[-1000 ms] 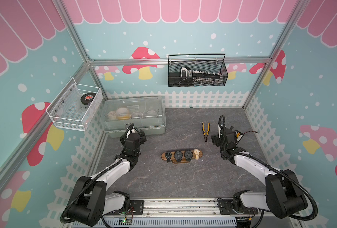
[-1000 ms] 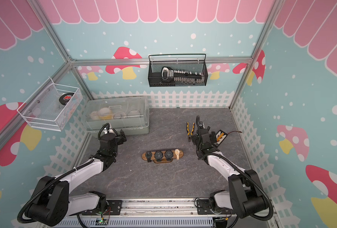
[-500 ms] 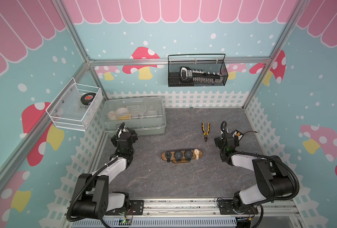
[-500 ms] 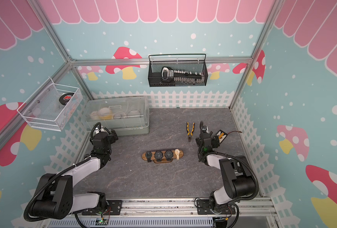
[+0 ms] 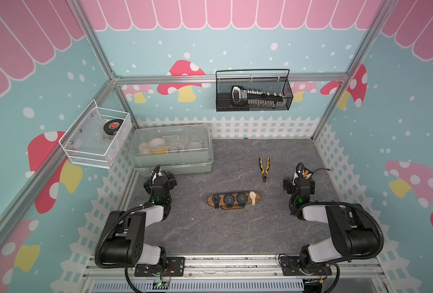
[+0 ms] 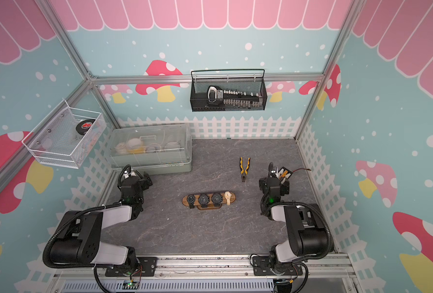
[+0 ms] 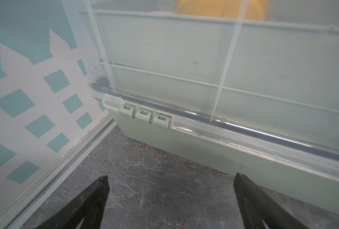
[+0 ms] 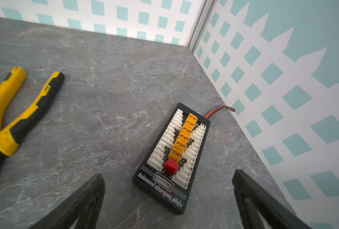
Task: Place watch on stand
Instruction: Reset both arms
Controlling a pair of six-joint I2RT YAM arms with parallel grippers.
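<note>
Wooden stand (image 5: 210, 200) sits mid-table, three black watches (image 5: 228, 199) and a tan watch (image 5: 253, 197) lying across it, well apart from my folded arms. My left gripper (image 7: 170, 178) gapes empty toward the plastic box (image 7: 204, 59); my right gripper (image 8: 167, 178) gapes empty above the charging board (image 8: 160, 186).

Pliers (image 8: 29, 113) beside right gripper (image 8: 168, 173): jaws blurred, cut by frame edge. Box (image 7: 184, 49) ahead of left gripper (image 7: 171, 175): contents hazy. Watches (image 5: 229, 199): dials too small.
</note>
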